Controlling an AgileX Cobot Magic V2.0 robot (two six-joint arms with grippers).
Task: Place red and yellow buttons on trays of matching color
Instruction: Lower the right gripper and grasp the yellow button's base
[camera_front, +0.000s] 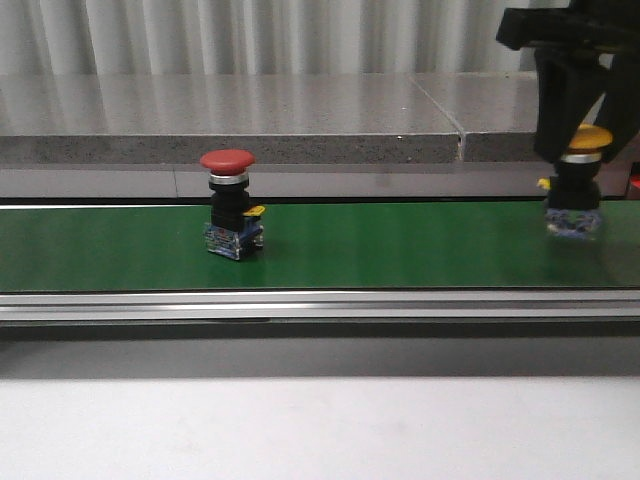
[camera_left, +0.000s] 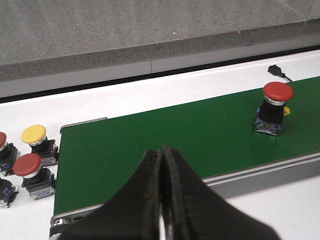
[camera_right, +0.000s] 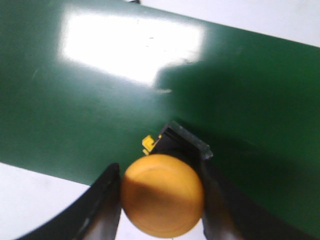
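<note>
No words, numbers, brand names or signs can be read in any of the three views. The blue base of the red button (camera_front: 234, 238) near the centre of the front view carries small coloured marks, but they are too blurred to make out. The yellow button (camera_front: 574, 186) at the far right edge shows nothing legible either.

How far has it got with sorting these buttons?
No tray shows, so nothing visibly looks done. In hand: the right gripper is closed around a yellow button over the green belt. Left: a red button waits on the belt; the left gripper is shut, empty.
</note>
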